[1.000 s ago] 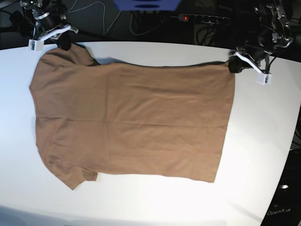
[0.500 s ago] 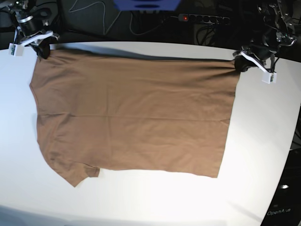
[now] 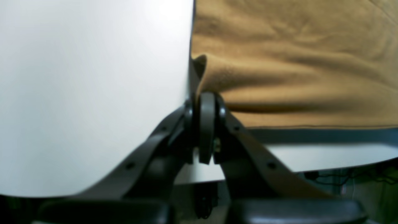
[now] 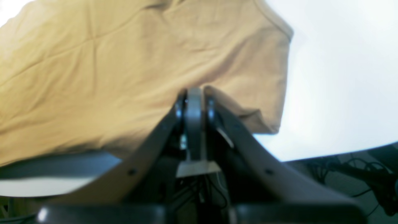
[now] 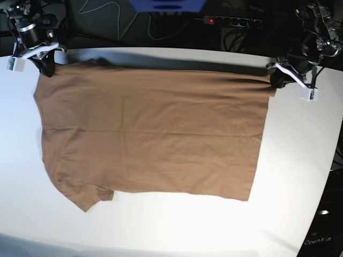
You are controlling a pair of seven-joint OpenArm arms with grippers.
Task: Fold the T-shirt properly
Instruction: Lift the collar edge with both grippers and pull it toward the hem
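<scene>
The T-shirt [image 5: 150,134] lies spread on the white table [image 5: 300,176] with its far edge lifted off it. The left gripper [image 5: 278,79] is clamped on its far hem corner, the right gripper [image 5: 45,67] pinches the far sleeve corner, fabric stretched between them.

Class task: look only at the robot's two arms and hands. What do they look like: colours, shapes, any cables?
Both arms are black and metallic with loose black cables. The left hand and the right hand each have dark, angled fingers with small round holes, plus a white finger-like bar ending in a small white block.
</scene>
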